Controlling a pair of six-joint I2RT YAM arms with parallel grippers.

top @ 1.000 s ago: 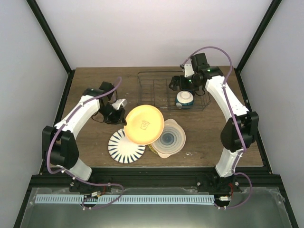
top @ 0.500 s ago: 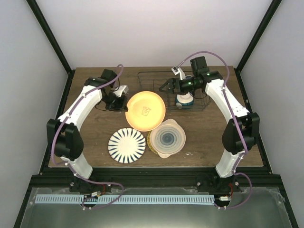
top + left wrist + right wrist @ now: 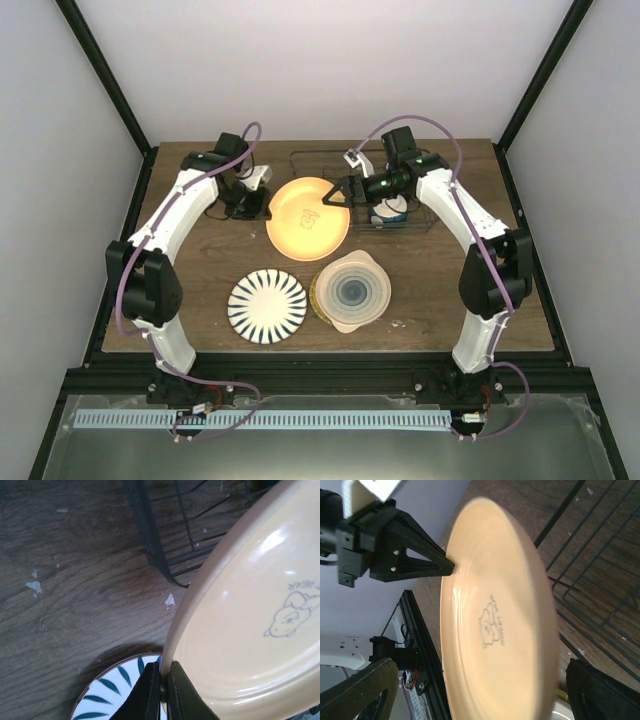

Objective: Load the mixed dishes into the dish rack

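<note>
My left gripper (image 3: pixel 264 204) is shut on the left rim of the orange-yellow plate (image 3: pixel 308 218) and holds it nearly level above the table, just left of the wire dish rack (image 3: pixel 410 222). In the left wrist view its fingers (image 3: pixel 155 690) pinch the plate's rim (image 3: pixel 250 620). My right gripper (image 3: pixel 333 196) is open at the plate's far right side. In the right wrist view the plate (image 3: pixel 495 630) fills the space between its spread fingers (image 3: pixel 362 692). The small white-and-blue bowl (image 3: pixel 391 209) sits in the rack. The cream ringed plate (image 3: pixel 350 291) lies on the table. The mug is hidden.
A white plate with dark leaf stripes (image 3: pixel 267 306) lies on the table left of the cream plate and shows under my left fingers (image 3: pixel 112 697). The rack's near corner (image 3: pixel 152 545) is close to the held plate. Grey walls enclose the table.
My left arm has carried the orange-yellow plate away from me toward the rack. My right gripper has moved left from over the bowl to the plate's right side.
</note>
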